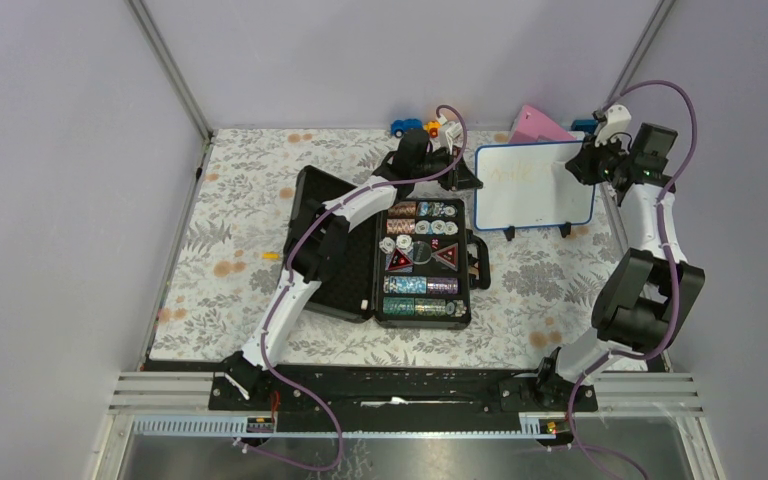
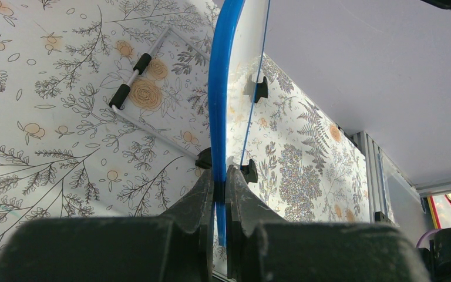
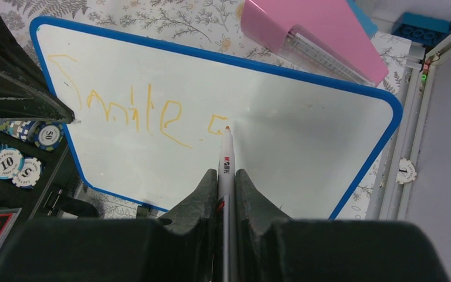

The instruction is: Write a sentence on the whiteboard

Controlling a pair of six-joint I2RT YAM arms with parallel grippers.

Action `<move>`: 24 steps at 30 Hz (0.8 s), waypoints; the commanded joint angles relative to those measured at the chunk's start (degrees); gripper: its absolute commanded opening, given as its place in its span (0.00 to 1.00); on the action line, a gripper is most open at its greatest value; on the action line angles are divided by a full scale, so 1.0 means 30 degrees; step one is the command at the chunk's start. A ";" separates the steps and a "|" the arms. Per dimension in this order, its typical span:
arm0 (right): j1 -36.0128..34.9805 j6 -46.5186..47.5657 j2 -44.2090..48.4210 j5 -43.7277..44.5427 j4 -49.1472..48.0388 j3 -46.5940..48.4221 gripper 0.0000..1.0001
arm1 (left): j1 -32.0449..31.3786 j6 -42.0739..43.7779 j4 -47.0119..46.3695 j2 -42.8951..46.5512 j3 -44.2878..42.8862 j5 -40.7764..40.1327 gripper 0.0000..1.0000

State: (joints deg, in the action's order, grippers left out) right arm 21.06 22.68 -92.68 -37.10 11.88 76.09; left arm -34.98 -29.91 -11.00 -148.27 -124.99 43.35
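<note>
Floral cloth [image 1: 230,200] covers the table; an open black case [image 1: 312,200] of chips lies in the middle of it; the whiteboard [image 1: 535,190] stands on its feet at the far right, just in front of a pink wedge [image 3: 311,29]; the left gripper [image 2: 218,176] is clamped on the board's blue frame at its left edge, bracing it; the right gripper [image 3: 226,182] is closed around a white marker [image 3: 226,155], tip forward; the sentence [image 3: 132,114] reads roughly "Smile" in pale orange, with a small stroke to its right; the tip sits at that stroke, seemingly touching the white face. To write on well, I judge: press lightly so the board does not tip back; hold the left clamp firm; run short strokes rightward along the same baseline; leave room before the right frame.
</note>
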 commanded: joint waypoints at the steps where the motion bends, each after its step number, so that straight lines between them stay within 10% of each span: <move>1: -0.0009 -0.0092 -0.0364 0.0221 -0.0734 0.1262 0.00 | -0.0087 0.0445 -0.0266 -0.0119 -0.0094 -0.0476 0.00; 24: -0.0018 -0.0112 -0.1709 0.0235 -0.1194 0.1500 0.00 | -0.0080 0.0387 -0.0330 -0.0229 -0.0056 -0.0419 0.00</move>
State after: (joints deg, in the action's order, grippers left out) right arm 21.06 22.65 -97.10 -36.60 10.35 78.56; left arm -34.98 -30.09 -11.05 -148.27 -124.99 43.33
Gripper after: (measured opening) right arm 0.167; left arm 0.069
